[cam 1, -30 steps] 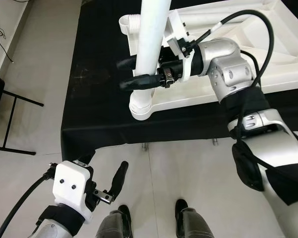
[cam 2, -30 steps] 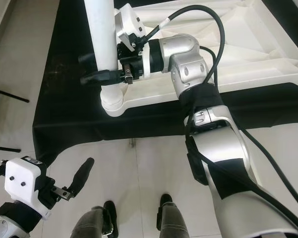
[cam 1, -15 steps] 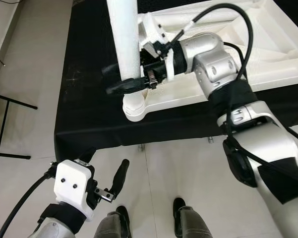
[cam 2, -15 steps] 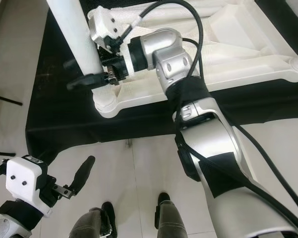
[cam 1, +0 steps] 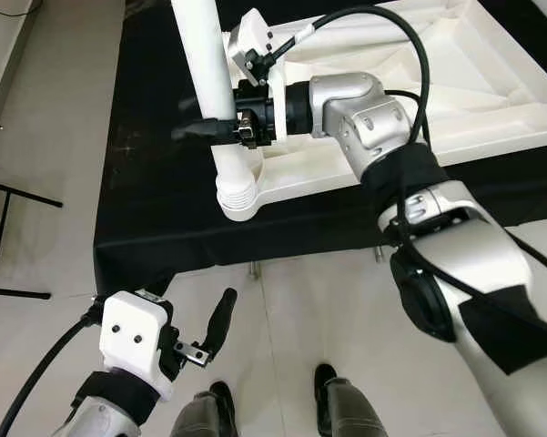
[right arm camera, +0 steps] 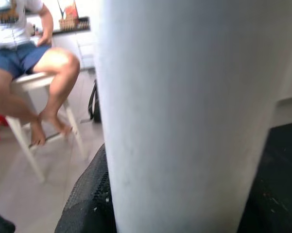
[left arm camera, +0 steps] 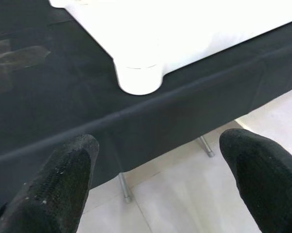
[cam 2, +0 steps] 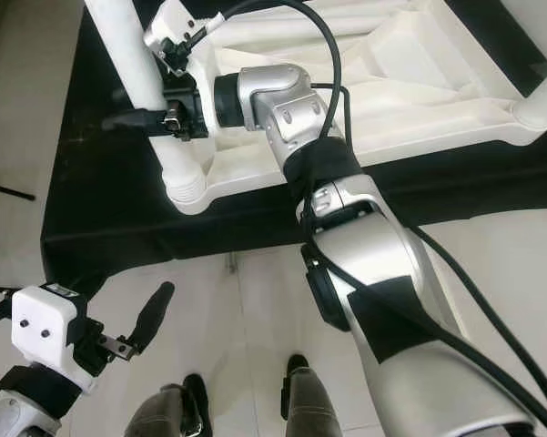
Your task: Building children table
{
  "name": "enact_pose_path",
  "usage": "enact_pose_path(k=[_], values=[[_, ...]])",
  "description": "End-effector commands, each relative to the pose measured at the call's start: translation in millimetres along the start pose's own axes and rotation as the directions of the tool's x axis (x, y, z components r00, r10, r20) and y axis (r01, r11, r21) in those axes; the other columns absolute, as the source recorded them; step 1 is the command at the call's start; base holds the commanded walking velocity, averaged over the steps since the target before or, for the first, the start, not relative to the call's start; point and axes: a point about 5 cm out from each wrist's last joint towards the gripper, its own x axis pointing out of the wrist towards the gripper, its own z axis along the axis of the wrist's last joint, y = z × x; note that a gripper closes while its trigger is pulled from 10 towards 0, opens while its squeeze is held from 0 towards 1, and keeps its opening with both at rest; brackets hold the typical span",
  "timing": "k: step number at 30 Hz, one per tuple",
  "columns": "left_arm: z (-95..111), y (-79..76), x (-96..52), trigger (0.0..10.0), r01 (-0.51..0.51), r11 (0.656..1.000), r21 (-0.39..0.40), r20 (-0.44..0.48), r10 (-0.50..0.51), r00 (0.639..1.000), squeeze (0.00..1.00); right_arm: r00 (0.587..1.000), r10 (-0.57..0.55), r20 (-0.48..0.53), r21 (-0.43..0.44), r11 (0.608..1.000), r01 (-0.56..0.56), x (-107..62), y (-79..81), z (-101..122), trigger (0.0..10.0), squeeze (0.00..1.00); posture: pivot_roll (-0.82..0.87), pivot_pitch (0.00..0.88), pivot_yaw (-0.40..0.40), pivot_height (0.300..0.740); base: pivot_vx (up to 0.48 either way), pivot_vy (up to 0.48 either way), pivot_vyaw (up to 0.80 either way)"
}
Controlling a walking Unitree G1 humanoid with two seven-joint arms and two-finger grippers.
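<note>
Where the black cloth (cam 1: 155,182) covers a low stand, the white tabletop (cam 1: 455,82) lies upside down on it, its ribbed underside facing up and one corner reaching close to the cloth's near edge. At that corner a white table leg (cam 1: 205,64) stands in the round socket (cam 1: 237,196), leaning slightly toward the robot's left as it rises out of the top of the head views. The right gripper (cam 1: 220,130) is closed around this leg a little above the socket, its 2 black fingers (cam 1: 193,132) pointing toward the robot's left, 1 on each side of the tube. In the right wrist view the leg (right arm camera: 184,111) is a broad pale column right against the camera, with a black finger pressed at its base, and behind it a person (right arm camera: 24,53) sits on a white chair. The left gripper (cam 1: 200,341) is held up in front of the stand over the pale tiled floor (cam 1: 55,137), its fingers (left arm camera: 63,179) spread wide and holding nothing; through the gap between them its wrist view looks at the socket (left arm camera: 138,80) and the cloth's hanging edge
</note>
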Motion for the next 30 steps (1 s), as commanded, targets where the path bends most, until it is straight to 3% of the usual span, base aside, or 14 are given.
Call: enact_pose_path(k=[1, 5, 6, 14, 22, 30], values=[[-3.2, 0.4, -1.9, 10.0, -0.010, 1.000, -0.004, -0.016, 0.010, 1.000, 0.00, 0.997, -0.020, -0.075, 0.075, 0.997, 0.026, -2.4, 2.0, -28.6, 10.0, 0.00, 0.03, 0.431, 0.041, 0.740, 0.000, 0.000, 0.00], [-3.6, 0.4, -1.8, 10.0, -0.009, 1.000, -0.004, -0.017, 0.009, 1.000, 0.00, 0.998, -0.023, -0.056, 0.077, 0.997, 0.028, -6.8, 3.4, -30.9, 10.0, 0.00, 0.03, 0.429, 0.046, 0.740, 0.000, 0.000, 0.00], [-4.8, 0.4, -1.5, 10.0, -0.004, 1.000, -0.004, -0.021, 0.004, 1.000, 0.00, 1.000, 0.001, -0.004, 0.076, 0.997, -0.001, -15.7, 10.8, -35.5, 10.0, 0.00, 0.03, 0.420, 0.053, 0.740, 0.000, 0.000, 0.00], [-6.9, 2.3, -1.7, 10.0, -0.002, 1.000, 0.000, -0.027, 0.002, 1.000, 0.00, 0.988, 0.142, 0.064, 0.061, 0.987, -0.146, -20.7, 34.0, -44.6, 10.0, 0.00, 0.04, 0.413, 0.060, 0.740, 0.000, 0.000, 0.00], [-8.1, 6.0, -1.9, 10.0, -0.005, 1.000, 0.001, -0.031, 0.005, 1.000, 0.00, 0.982, 0.188, -0.003, 0.025, 0.982, -0.188, -20.7, 48.5, -50.6, 10.0, 0.00, 0.04, 0.408, 0.066, 0.740, 0.000, 0.000, 0.00], [-7.8, 5.8, -1.2, 10.0, -0.004, 1.000, -0.002, -0.028, 0.004, 1.000, 0.00, 0.970, 0.222, -0.097, -0.021, 0.974, -0.225, -20.9, 53.1, -49.9, 10.0, 0.00, 0.04, 0.403, 0.064, 0.740, 0.000, 0.000, 0.00]])
